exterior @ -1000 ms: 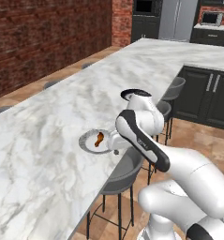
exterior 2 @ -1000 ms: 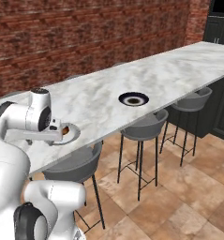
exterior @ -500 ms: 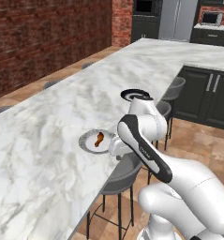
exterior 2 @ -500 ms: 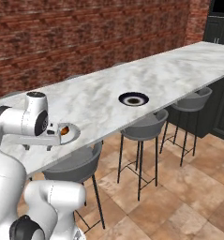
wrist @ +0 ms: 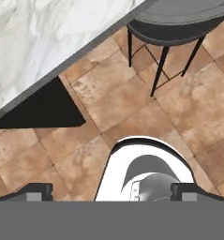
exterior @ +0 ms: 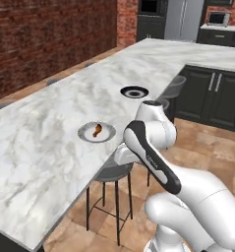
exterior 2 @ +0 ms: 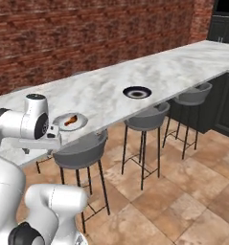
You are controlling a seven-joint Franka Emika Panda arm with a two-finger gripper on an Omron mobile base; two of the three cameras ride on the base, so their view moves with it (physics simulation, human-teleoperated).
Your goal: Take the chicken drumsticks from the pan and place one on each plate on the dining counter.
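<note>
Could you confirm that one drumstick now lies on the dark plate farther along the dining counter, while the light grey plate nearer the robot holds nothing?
Not quite: the plates are swapped. The drumstick lies on the light grey plate nearer the robot, and the dark plate farther along the dining counter holds nothing. The left base view shows this, and the right base view agrees.
</note>
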